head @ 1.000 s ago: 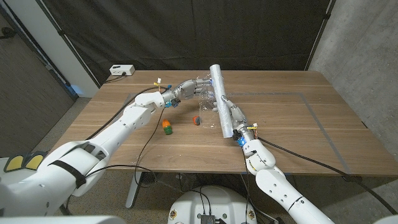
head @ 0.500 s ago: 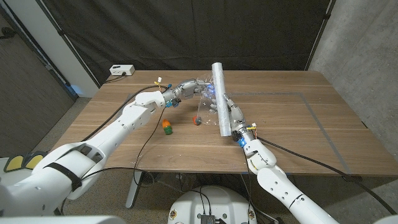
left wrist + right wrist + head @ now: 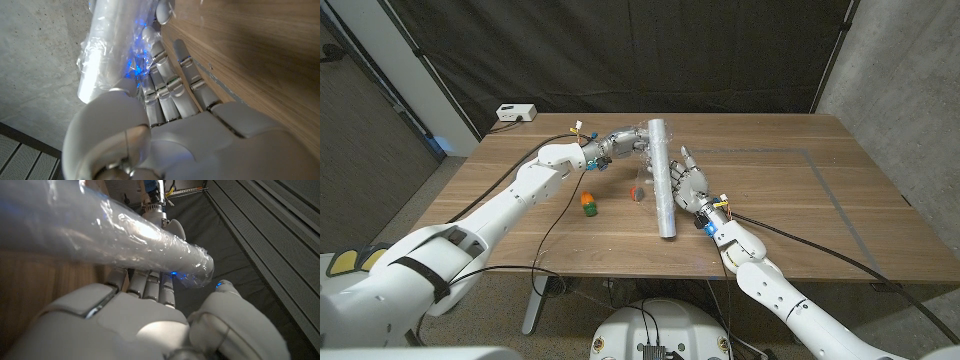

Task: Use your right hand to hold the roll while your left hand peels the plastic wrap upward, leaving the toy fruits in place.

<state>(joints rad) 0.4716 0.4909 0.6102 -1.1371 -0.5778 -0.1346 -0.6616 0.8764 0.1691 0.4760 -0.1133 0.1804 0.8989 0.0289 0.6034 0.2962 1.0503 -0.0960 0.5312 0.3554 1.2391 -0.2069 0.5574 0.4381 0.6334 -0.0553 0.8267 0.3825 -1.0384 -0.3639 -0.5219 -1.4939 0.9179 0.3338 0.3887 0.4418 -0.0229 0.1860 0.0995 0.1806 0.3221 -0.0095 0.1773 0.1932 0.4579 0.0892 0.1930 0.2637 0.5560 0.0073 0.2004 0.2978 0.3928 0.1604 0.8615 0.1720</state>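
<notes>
R hand (image 3: 687,183) sits beside the roll (image 3: 662,178), fingers apart; close them round it first. L hand (image 3: 623,141) pinches the wrap at roll's far end; peel up slowly, clear of toy fruits (image 3: 589,204).

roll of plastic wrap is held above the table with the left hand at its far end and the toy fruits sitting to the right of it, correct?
Not quite: the head view shows the toy fruits to the left of the roll, not the right. The rest holds: the roll is held above the table with the left hand at its far end.
</notes>
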